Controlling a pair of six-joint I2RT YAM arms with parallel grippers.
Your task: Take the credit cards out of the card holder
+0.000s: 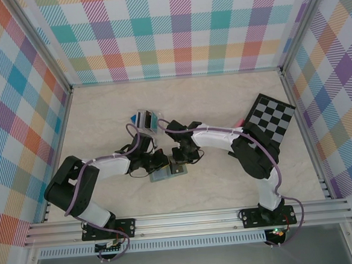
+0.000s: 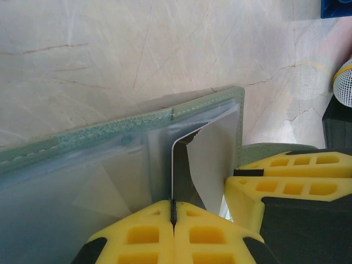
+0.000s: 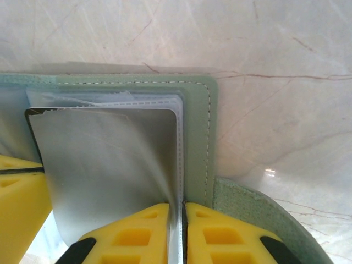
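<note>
Marble tabletop (image 2: 110, 55), left gripper (image 2: 174, 212) pinching edge-on card (image 3: 104, 170), right gripper (image 3: 182, 220) pinching partly cropped card holder (image 3: 195, 137)

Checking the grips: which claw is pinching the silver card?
The left claw pinches the silver card, seen edge-on in its grip; the right claw clamps the card holder at its clear pocket edge instead.

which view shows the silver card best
Right wrist: the flat silver metallic card shows its broad face. Left wrist gives it edge-on, pinched in the left end effector. Top external: too small to tell under the arms.
</note>
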